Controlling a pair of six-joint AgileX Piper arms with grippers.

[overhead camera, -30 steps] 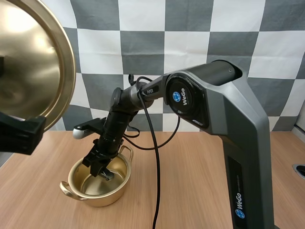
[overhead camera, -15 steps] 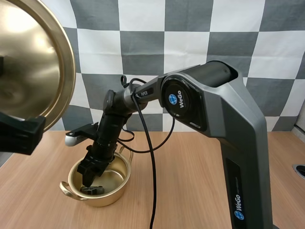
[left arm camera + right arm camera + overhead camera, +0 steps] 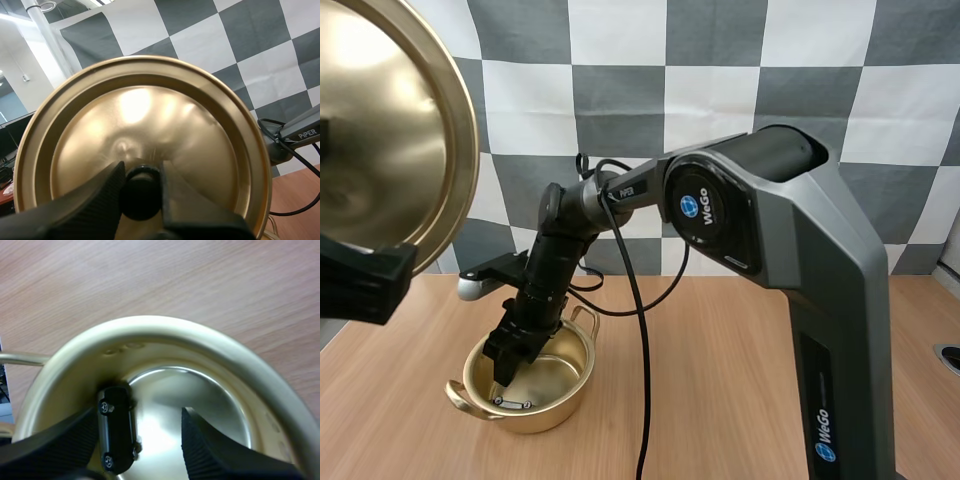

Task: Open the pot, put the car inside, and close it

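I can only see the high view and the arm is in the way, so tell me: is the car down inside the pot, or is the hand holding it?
Observer: It is down. The right wrist view shows the car lying on the floor of the pot.
Operator: Is that hand open?
Observer: Yes, the right hand is open, with its fingers spread on either side of the car.
Operator: How is the lid held?
Observer: The left hand pinches the black knob of the lid.
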